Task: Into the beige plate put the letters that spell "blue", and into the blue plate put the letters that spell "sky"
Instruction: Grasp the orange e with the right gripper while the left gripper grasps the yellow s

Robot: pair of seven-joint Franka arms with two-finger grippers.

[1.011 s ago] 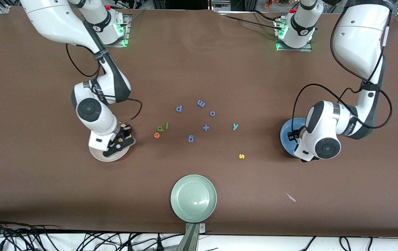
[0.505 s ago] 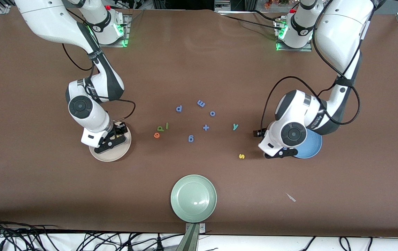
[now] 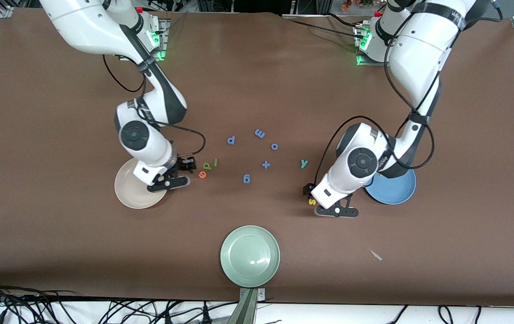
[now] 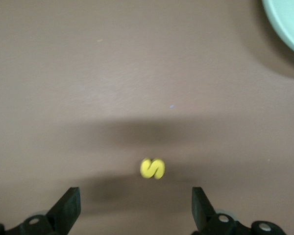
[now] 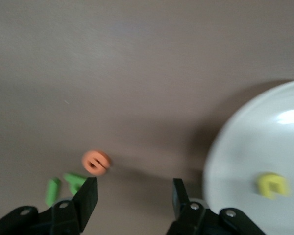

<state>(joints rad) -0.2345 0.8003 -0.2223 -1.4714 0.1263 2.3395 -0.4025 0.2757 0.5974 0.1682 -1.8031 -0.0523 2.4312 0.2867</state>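
Note:
My left gripper (image 3: 337, 210) (image 4: 135, 200) hangs open and empty just above the table beside the yellow s (image 3: 312, 201) (image 4: 153, 168), which lies flat a little ahead of its fingers. The blue plate (image 3: 394, 189) sits toward the left arm's end, partly under that arm. The teal y (image 3: 304, 163) lies farther from the front camera than the s. My right gripper (image 3: 168, 182) (image 5: 134, 188) is open and empty between the beige plate (image 3: 133, 191) (image 5: 245, 161) and the orange e (image 3: 202, 174) (image 5: 96, 162). A yellow u (image 5: 273, 186) lies in the beige plate. Green b (image 3: 207, 166) (image 5: 74, 180) and l (image 3: 215, 162) (image 5: 52, 191) lie beside the e.
Blue foam pieces lie mid-table: p (image 3: 231, 140), m (image 3: 259, 133), o (image 3: 274, 146), plus sign (image 3: 266, 164) and 6 (image 3: 246, 179). A pale green plate (image 3: 250, 255) (image 4: 289, 24) sits near the front edge. A small pale scrap (image 3: 376, 255) lies toward the left arm's end.
Both grippers have opened. The left one swung off the blue plate to the yellow s. The right one moved off the beige plate toward the orange e, leaving the u in the plate.

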